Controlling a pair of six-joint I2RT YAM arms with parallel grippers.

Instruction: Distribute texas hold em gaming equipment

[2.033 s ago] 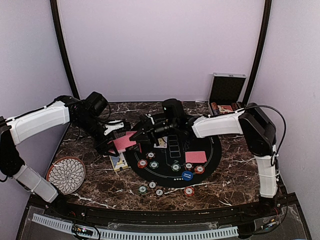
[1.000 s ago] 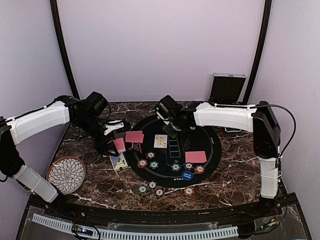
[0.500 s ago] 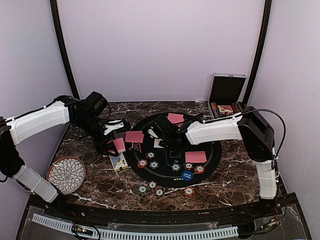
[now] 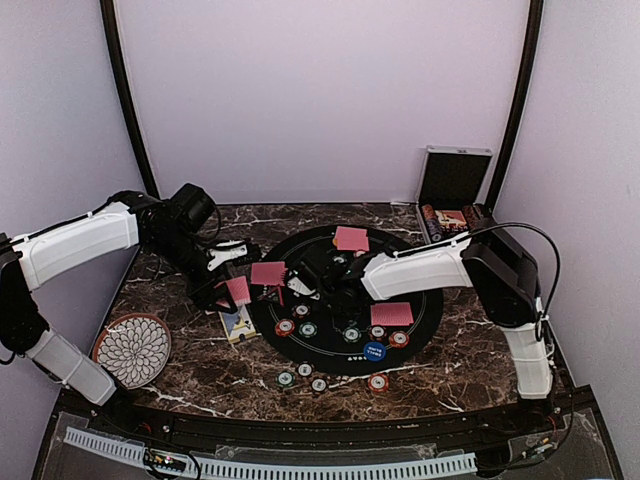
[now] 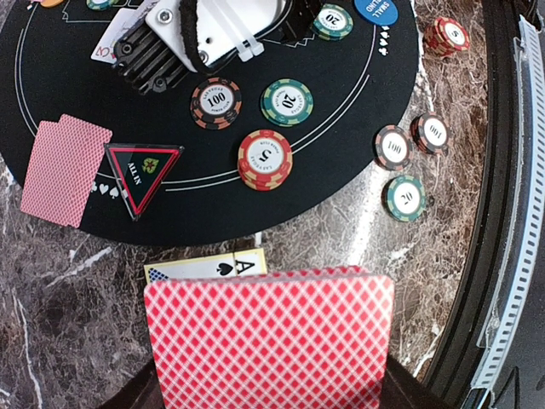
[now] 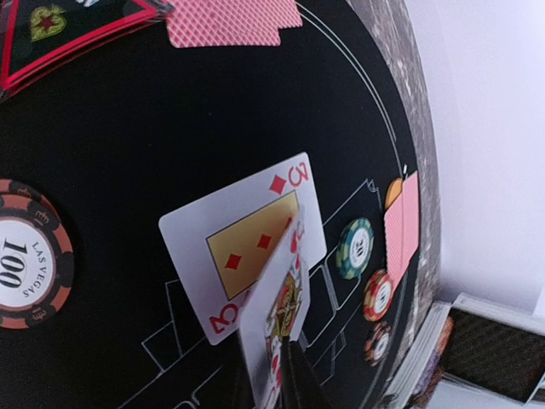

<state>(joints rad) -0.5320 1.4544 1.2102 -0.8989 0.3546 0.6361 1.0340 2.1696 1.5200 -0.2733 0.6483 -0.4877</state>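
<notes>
At the right pincer's (image 6: 289, 375) tip, a face-up court card (image 6: 277, 328) is standing tilted on its edge; whether the jaws are clamping it or parting, I cannot tell. Just beyond, the 3 of diamonds (image 6: 243, 247) is lying flat on the black mat (image 6: 128, 153), its long axis slanting away from the pincer, and the court card is overlapping its near corner. The coming move looks like laying the card alongside the 3, not across it. Well apart, the left pincer (image 4: 225, 283) is clamping the red-backed deck (image 5: 268, 341), so the right arm is nearer.
</notes>
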